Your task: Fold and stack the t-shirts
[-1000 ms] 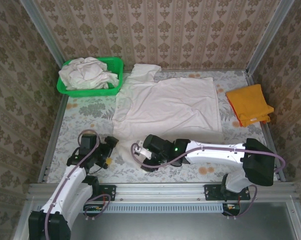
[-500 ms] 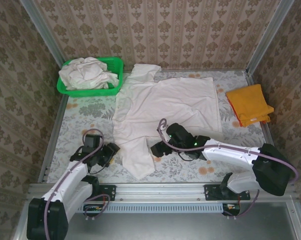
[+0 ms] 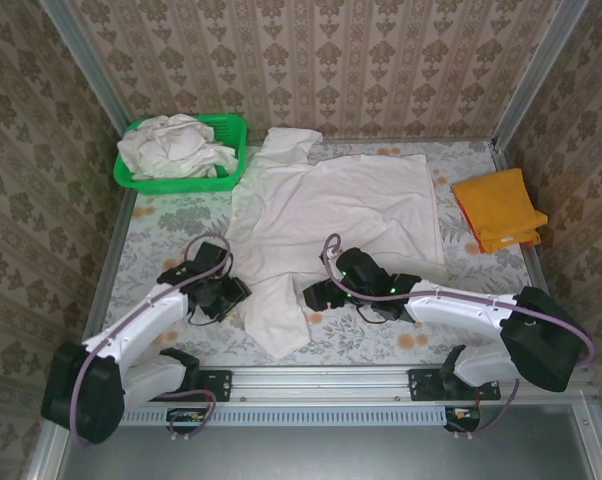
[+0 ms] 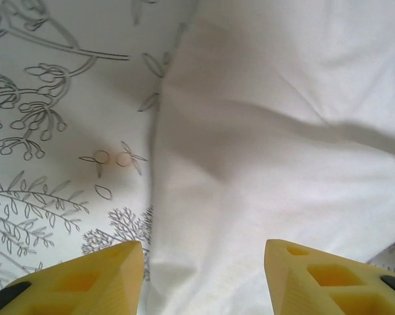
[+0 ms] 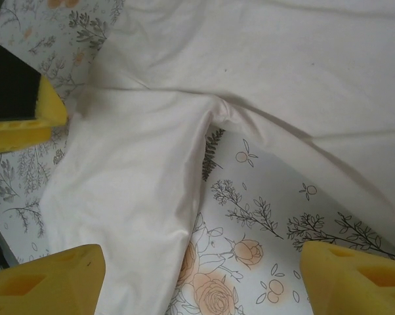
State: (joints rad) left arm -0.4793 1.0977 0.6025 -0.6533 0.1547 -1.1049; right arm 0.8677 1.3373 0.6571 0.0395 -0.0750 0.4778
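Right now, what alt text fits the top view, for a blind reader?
A white shirt lies spread on a floral table, one flap trailing toward the near edge between the left gripper and the right gripper. A green basket of crumpled shirts sits far left; an orange shirt lies at right.

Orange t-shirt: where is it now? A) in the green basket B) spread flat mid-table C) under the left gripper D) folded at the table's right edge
D: the orange t-shirt lies folded by the right edge of the table, apart from the spread off-white t-shirt.
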